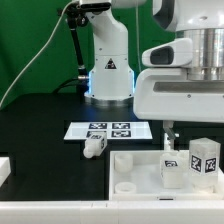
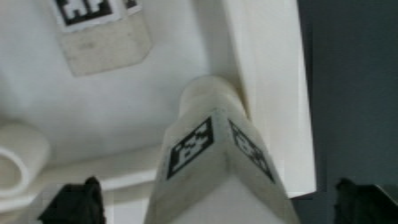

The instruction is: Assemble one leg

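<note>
My gripper (image 1: 170, 134) hangs over the large white slab (image 1: 140, 180) at the exterior view's right. In the wrist view the gripper (image 2: 217, 205) is open, its dark fingertips (image 2: 75, 202) wide apart on either side of a white tagged leg (image 2: 210, 150), with gaps to both. That leg (image 1: 172, 167) stands on the slab just below the gripper. A second leg (image 1: 205, 160) is to its left. A third leg (image 1: 94, 146) lies on the black table. Another tagged leg (image 2: 98, 35) shows farther off in the wrist view.
The marker board (image 1: 105, 129) lies on the table before the robot base (image 1: 108, 70). The slab has round holes (image 1: 124, 160), one showing in the wrist view (image 2: 15, 160). A white part (image 1: 4, 170) sits at the exterior view's left edge.
</note>
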Controlling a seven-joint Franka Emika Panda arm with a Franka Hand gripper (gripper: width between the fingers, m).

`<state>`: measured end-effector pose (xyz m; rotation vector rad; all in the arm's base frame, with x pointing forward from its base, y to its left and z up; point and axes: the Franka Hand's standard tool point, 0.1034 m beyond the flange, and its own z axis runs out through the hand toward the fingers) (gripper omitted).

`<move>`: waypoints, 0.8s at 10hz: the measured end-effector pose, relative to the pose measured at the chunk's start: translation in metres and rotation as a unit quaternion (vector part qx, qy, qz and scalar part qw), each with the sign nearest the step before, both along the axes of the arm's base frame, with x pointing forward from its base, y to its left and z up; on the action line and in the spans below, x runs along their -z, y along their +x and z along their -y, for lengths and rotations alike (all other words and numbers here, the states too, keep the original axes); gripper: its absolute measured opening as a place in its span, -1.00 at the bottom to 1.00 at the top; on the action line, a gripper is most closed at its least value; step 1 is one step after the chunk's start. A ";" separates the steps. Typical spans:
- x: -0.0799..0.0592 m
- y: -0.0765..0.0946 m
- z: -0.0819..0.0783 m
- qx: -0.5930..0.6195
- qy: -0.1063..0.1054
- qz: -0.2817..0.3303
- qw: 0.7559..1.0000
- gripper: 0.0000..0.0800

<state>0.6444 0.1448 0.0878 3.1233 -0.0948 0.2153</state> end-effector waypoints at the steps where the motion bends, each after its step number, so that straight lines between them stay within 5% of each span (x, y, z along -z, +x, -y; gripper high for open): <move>1: 0.000 0.000 0.000 -0.035 -0.005 0.000 0.999 0.62; 5: 0.000 0.000 -0.002 -0.167 -0.029 -0.001 0.986 0.62; 6: 0.000 0.001 0.000 -0.181 -0.032 -0.002 0.983 0.37; 7: 0.000 0.001 0.001 -0.177 -0.032 -0.002 0.984 0.37; 8: 0.000 0.001 0.001 -0.176 -0.032 -0.002 0.984 -0.08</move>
